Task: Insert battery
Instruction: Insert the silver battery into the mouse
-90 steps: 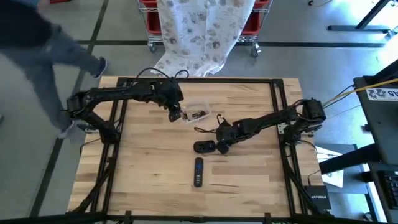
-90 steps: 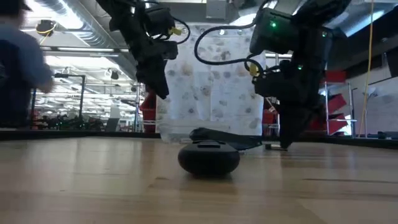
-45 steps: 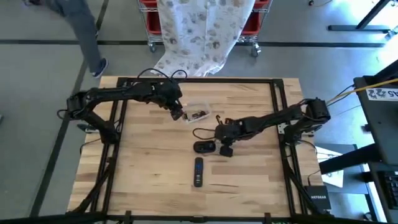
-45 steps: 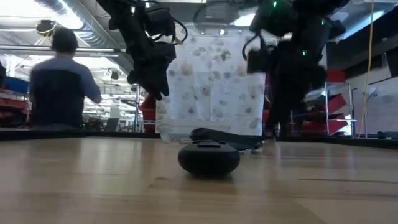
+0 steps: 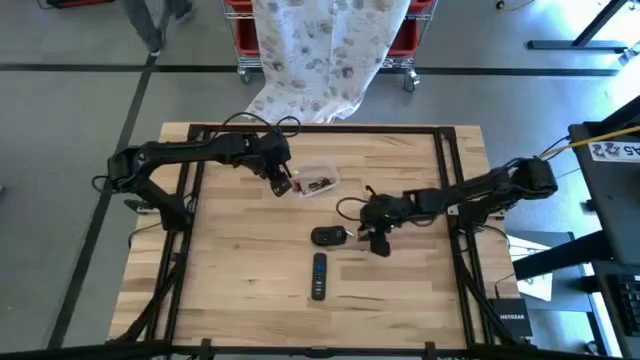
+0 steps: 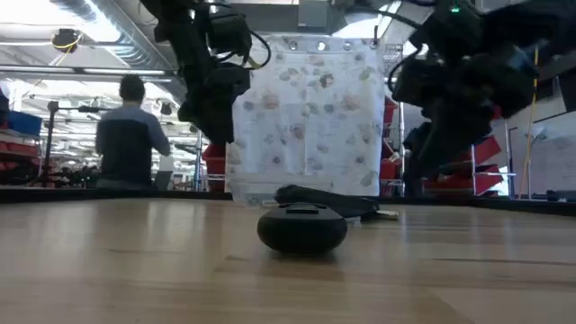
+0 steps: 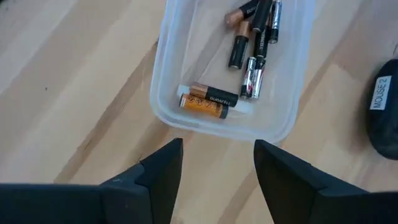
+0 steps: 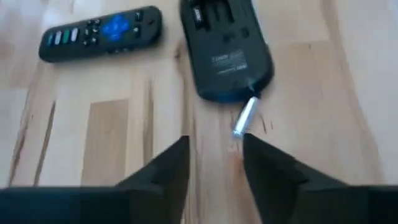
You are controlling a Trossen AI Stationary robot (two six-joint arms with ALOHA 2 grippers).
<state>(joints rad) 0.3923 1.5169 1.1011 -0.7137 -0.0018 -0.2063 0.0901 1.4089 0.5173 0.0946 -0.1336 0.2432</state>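
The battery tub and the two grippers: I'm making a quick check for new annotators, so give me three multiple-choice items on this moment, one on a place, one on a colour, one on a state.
1. Where do most of the batteries lie?
A. in the clear tub
B. on the remote
C. on the floor

2. What colour is the remote's large middle button?
A. red
B. blue
C. yellow

3. How is the left gripper?
A. shut on a battery
B. open and empty
C. shut on the tub

Key: 1 A, the batteries lie inside the clear tub. 2 B, the remote shows a blue pad. 3 B, the left gripper has its fingers apart with nothing between them.
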